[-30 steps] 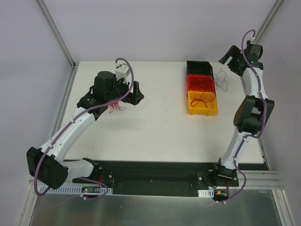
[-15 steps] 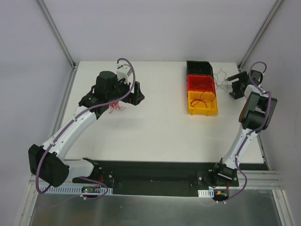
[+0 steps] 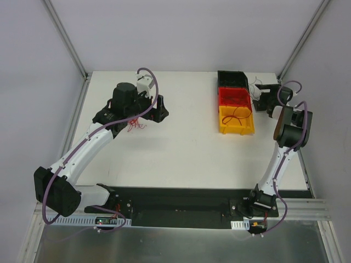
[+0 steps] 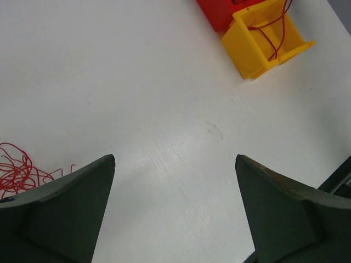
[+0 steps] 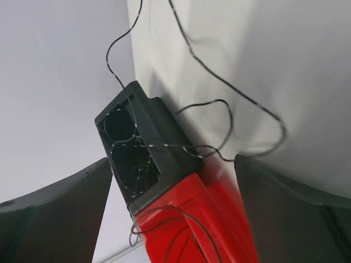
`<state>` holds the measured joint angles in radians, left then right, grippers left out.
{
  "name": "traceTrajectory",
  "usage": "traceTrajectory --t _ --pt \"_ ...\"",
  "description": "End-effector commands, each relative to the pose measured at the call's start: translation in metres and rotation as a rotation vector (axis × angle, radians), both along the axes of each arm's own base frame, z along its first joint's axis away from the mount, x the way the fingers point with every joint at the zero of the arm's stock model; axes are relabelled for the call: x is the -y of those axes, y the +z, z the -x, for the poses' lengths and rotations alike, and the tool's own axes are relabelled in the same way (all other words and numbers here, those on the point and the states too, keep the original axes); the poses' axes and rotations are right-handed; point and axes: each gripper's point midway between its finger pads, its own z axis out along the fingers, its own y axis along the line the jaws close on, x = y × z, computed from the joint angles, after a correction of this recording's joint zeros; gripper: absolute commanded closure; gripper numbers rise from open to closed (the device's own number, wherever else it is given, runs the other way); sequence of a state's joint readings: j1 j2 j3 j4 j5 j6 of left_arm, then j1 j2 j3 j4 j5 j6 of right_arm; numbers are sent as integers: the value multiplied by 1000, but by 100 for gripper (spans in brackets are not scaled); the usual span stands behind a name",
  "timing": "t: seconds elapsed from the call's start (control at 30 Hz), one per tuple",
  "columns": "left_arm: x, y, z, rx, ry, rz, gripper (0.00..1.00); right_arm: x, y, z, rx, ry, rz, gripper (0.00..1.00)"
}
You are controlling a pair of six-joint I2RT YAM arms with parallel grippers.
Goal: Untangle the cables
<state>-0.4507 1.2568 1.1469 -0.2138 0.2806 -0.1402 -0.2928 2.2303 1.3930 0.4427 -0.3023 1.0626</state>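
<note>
Top view: red cables [image 3: 136, 126] lay tangled just beside left gripper [image 3: 156, 107]. Black cable [image 3: 255, 87] trailed off black bin [image 3: 231, 78], near right gripper [image 3: 261, 98].
Left wrist: jaws spread wide, empty.
Right wrist: jaws wide, empty. Best to pinch one loose strand and lift slowly.

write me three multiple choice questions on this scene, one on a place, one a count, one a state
1. Where does the red wire tangle lie?
A) on the floor
B) on the table beside the left gripper
C) draped over a purple cable

2. How many bins stand in the row?
A) two
B) five
C) three

3. How do the left gripper's jaws stand?
A) open, holding nothing
B) shut on a wire
C) shut, empty

Key: 1 B, the left wrist view shows it there. 2 C, black bin, red bin, yellow bin. 3 A, the fingers stand wide apart.
</note>
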Motion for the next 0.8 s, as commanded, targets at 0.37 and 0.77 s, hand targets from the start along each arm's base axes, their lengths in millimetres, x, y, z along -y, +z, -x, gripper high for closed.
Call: traceTrajectory --t 0.37,0.77 --pt "5 14 -4 36 -15 27 9 -4 -33 -51 -83 7 21 12" --pt "5 12 -5 37 -14 21 9 4 -42 -94 -57 29 91 44"
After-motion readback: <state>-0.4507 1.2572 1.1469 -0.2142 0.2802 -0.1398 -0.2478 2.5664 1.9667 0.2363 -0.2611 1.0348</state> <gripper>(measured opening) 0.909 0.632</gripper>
